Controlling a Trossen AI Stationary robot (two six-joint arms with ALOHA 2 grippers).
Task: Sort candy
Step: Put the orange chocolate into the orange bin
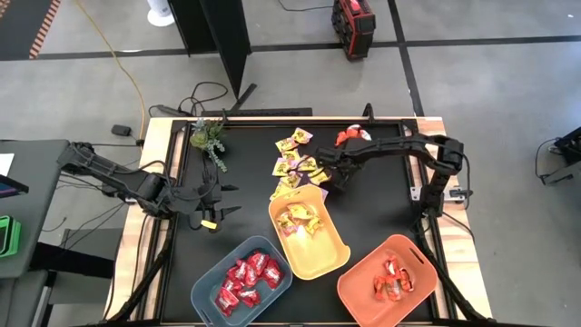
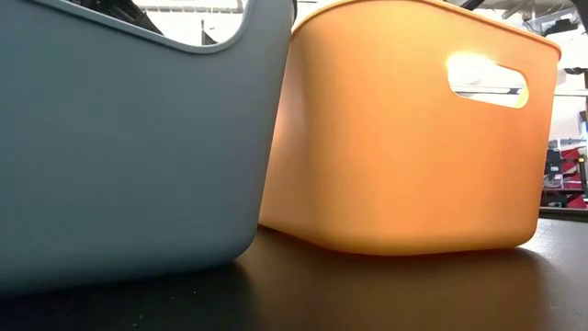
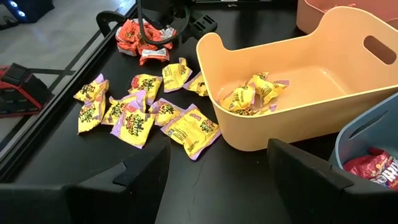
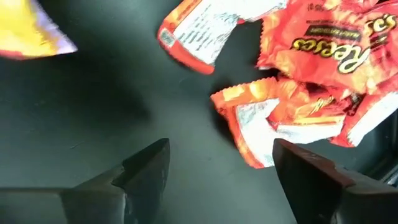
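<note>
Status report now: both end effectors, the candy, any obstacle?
Right end effector open, empty, over orange candy. Left end effector open, waiting at table's left. Yellow candy unsorted beside yellow bin. No obstacle seen.

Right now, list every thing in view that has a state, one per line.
yellow bin: upright, holds a few yellow candies
blue-grey bin: upright, holds red candies
orange bin: upright, holds orange-red candies
yellow candies on the table: loose, unsorted
orange-red candies on the table: loose, unsorted
left gripper: open, empty
right gripper: open, empty

glossy foil candy point(image 3: 189, 129), smooth plastic bins point(image 3: 323, 99)
</note>
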